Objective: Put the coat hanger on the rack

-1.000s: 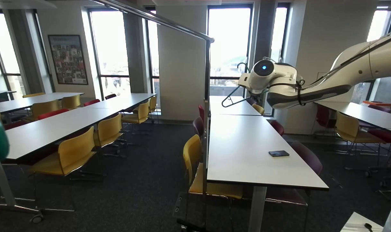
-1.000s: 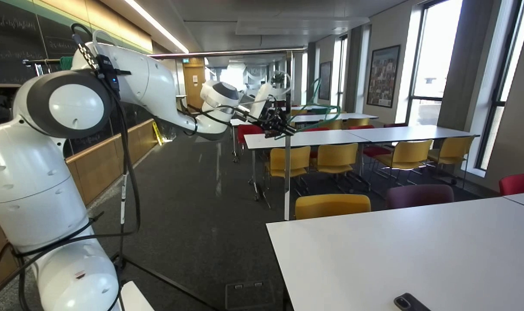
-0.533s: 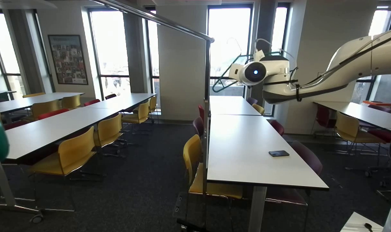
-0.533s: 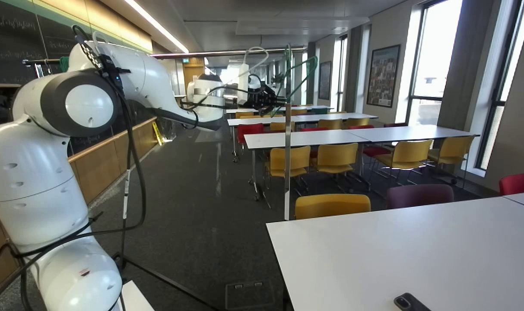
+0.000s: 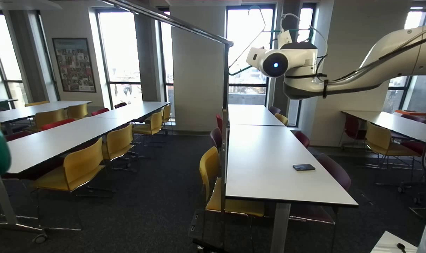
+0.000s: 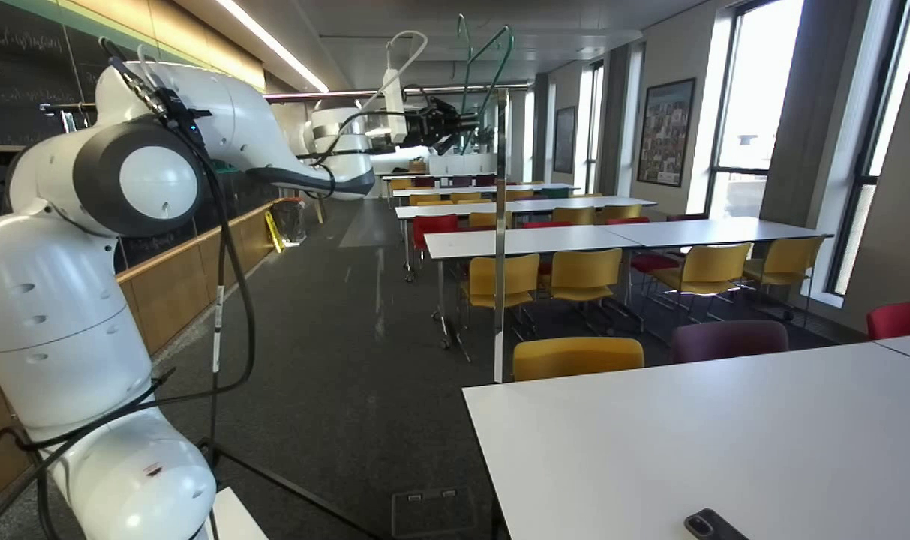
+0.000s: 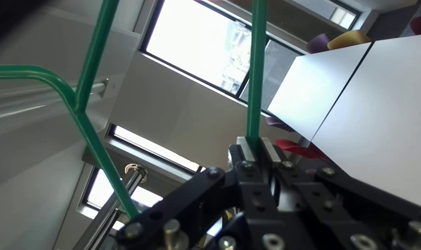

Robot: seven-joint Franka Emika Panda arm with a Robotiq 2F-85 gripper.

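The green wire coat hanger [image 7: 257,69] is held between my gripper's [image 7: 256,149] fingertips, which are closed on one straight bar. In an exterior view the hanger [image 6: 509,49] stands up from the gripper [image 6: 471,124], its hook pointing up above rail height. In another exterior view the hanger [image 5: 240,71] shows partly behind my wrist, which hides the fingers; its lower corner overlaps the post's edge. The rack is a long metal rail [image 5: 184,25] on an upright post; it also shows in an exterior view [image 6: 394,92]. In the wrist view the rack [image 7: 109,205] is at lower left, beyond the hanger.
A white table [image 5: 262,154] with a dark phone [image 5: 303,167] stands below the arm. Yellow chairs [image 5: 210,165] stand by it. The rack's upright post [image 6: 500,262] rises beside the table. More tables and chairs fill the room behind.
My gripper has risen with the hanger and turned it so its hook points up. In both exterior views it has shifted left. The rack has not moved.
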